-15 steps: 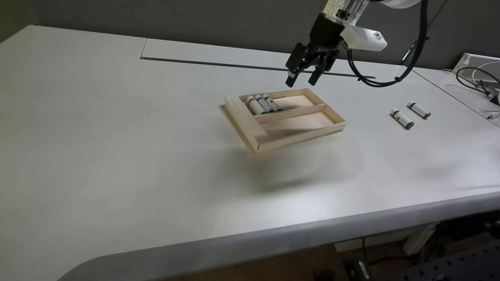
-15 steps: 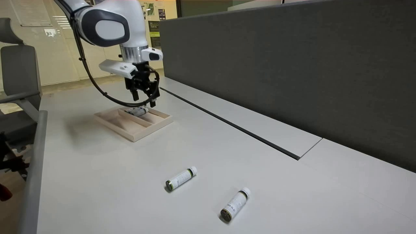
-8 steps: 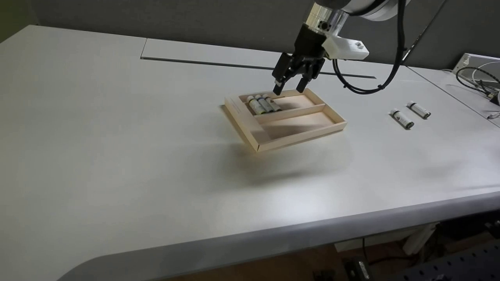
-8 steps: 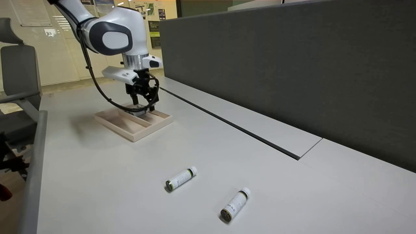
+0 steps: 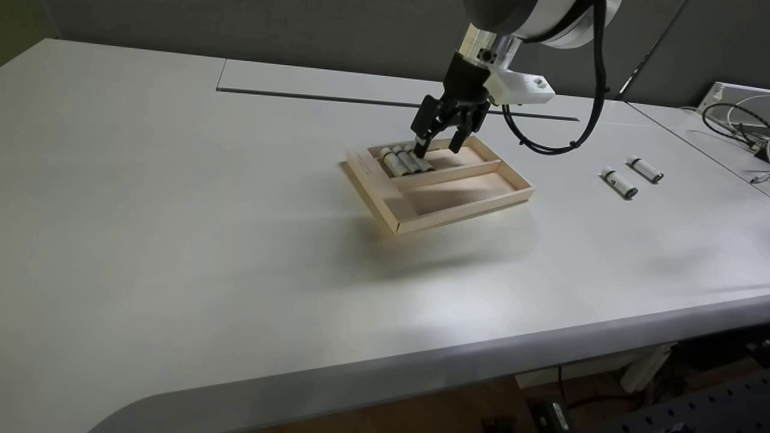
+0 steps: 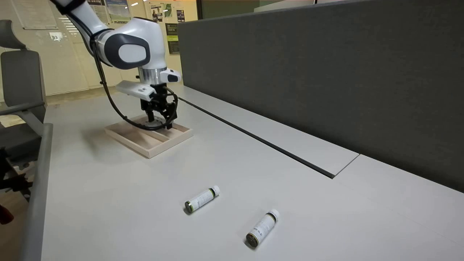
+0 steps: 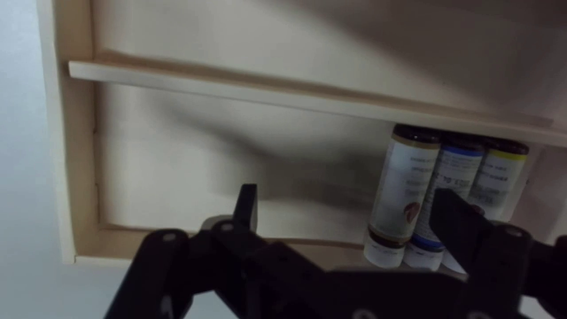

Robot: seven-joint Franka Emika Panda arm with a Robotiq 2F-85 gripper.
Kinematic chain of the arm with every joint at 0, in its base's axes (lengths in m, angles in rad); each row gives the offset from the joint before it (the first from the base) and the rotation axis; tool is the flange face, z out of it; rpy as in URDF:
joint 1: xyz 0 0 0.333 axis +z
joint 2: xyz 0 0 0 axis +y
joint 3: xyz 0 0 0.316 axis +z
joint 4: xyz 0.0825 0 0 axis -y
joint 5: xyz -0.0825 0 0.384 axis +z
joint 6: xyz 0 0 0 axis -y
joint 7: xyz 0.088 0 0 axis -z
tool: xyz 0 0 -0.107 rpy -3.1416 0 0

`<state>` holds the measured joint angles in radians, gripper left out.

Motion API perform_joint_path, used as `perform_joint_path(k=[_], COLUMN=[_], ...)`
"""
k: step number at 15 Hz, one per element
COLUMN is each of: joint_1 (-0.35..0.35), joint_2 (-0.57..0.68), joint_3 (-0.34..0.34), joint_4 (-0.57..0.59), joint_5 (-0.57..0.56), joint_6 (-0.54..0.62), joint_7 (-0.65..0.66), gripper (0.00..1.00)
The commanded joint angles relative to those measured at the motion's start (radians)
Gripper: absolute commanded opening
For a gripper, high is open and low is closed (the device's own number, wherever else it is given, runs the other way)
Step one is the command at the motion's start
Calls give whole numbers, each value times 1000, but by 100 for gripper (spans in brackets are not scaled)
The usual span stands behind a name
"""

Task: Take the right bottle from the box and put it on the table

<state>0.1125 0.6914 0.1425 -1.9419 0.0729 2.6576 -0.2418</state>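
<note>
Tool (image 7: 345,197), lowered toward box (image 5: 380,186); jaws wide, empty. Gold-banded bottle (image 7: 401,195) inside box: likely light, stiff; grip mid-body.

The gripper (image 7: 344,192) points down, its 2 fingers (image 7: 456,218) spread apart.

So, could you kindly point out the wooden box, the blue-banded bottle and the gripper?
Wooden box (image 5: 463,211), in an exterior view: its near wall.
Blue-banded bottle (image 7: 454,172), wrist view: its label.
Gripper (image 7: 346,190), wrist view: midway between its fingertips.
</note>
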Motion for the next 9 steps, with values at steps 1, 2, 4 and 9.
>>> perform_joint_path(k=[1, 2, 4, 9], joint_1=[5, 4, 4, 8], joint_2=[24, 28, 32, 26], joint_3=[-2, -2, -4, -14], joint_4=[34, 36, 39, 41], joint_5=[-32, -34, -41, -52], joint_6=[-13, -15, -17, -21], joint_7=[49, 50, 54, 59], gripper=[100, 100, 100, 100])
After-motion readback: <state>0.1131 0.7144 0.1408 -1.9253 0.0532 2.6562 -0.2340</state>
